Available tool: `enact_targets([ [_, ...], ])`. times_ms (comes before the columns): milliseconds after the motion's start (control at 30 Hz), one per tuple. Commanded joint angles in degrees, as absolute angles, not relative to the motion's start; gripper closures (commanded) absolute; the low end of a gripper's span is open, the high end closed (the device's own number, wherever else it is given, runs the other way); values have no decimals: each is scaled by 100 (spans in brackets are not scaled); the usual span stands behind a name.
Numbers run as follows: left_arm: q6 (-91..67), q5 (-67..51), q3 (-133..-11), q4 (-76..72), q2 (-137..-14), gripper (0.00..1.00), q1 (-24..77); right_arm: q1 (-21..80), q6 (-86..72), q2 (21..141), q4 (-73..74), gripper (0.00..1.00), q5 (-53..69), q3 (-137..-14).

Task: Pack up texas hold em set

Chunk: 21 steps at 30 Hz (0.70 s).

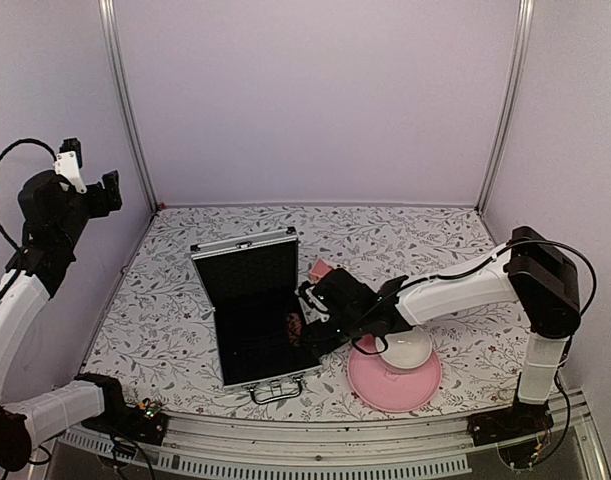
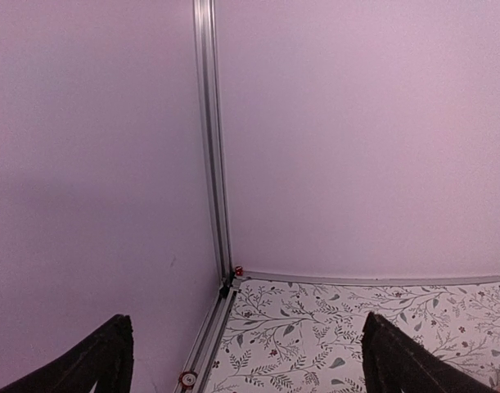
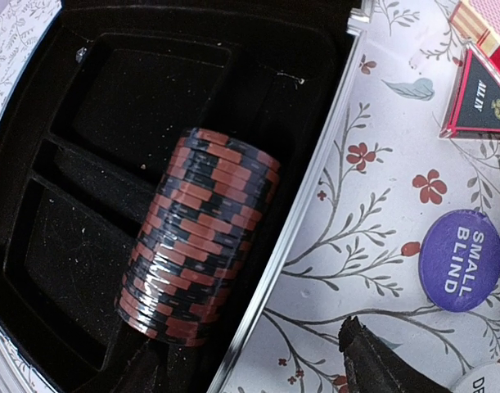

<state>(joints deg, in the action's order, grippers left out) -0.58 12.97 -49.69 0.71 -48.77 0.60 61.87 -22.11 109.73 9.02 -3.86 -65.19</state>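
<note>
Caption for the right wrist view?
Red-and-black chip stack lying in the black-lined case; purple Small Blind disc outside on the floral cloth.

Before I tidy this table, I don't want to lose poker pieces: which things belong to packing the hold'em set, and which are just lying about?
Belongs to the job:
silver briefcase
red-and-black chip stack
purple Small Blind disc
pink card box
dark card box
white disc, lettering cut off

Just lying about:
pink plate
white bowl

Floral table [image 1: 425, 240] bearing briefcase [image 1: 253, 310], plate [image 1: 390, 392]
</note>
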Motion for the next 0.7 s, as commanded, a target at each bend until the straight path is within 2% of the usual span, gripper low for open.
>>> enact_targets([
  [0, 0, 1334, -4878, -70, -4863, 3, 105, 6045, -2362, 11061, 601, 28, -442, -6677],
  [667, 0, 1327, -4870, -71, -4869, 3, 105, 5943, -2382, 11265, 265, 28, -475, -6891],
])
